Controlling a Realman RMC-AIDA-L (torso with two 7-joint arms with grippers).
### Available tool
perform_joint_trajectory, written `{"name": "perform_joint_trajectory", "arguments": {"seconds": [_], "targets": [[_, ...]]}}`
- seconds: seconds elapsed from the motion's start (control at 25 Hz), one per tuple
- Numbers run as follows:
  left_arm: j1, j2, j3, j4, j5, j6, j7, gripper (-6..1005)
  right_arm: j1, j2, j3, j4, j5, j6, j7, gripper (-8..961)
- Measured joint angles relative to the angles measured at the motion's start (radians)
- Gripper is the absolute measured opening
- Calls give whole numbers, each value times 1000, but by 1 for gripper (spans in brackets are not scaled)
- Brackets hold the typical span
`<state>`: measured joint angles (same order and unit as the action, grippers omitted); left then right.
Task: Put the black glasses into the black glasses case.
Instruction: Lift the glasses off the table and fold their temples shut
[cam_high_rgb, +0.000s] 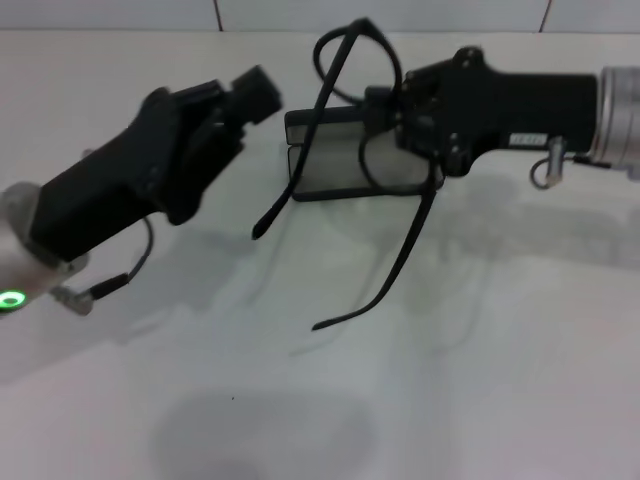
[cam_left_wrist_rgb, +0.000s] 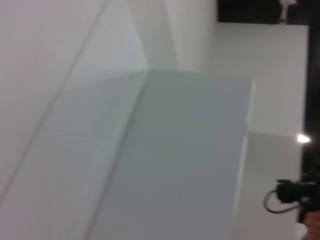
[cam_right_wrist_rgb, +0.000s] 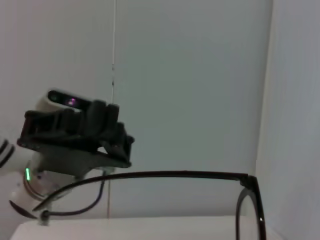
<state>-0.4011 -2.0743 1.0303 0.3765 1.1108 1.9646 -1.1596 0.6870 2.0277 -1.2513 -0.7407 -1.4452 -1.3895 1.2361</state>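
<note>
Two arms share the head view. Left gripper, centre left, is raised clear of the white table; cannot tell how its jaws stand, nothing seen in them. Black glasses case, upper centre, lies open on the table, grey lining up. Black glasses hang in the air over it, held at the frame front, probably to lower them in; temples unfolded, trailing toward the lower centre, long axis of the front roughly across the case. Right gripper, upper right, is closed on the frame.

Left gripper beside open case
</note>
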Motion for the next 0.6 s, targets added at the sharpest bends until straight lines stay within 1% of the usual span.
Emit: {"name": "perform_joint_trajectory", "arguments": {"seconds": [0.08, 0.2, 0.44, 0.6], "targets": [[-28, -3, 1, -1, 21, 0, 0, 68, 5, 0, -26, 34, 33, 5, -16, 113], [-58, -6, 3, -2, 53, 4, 0, 43, 14, 0, -38, 63, 61, 2, -18, 113], [-98, -10, 11, -5, 97, 1, -6, 35, 18, 0, -78, 81, 113, -12, -23, 113], [-112, -10, 13, -29, 107, -11, -1, 35, 19, 0, -115, 81, 148, -30, -37, 114]]}}
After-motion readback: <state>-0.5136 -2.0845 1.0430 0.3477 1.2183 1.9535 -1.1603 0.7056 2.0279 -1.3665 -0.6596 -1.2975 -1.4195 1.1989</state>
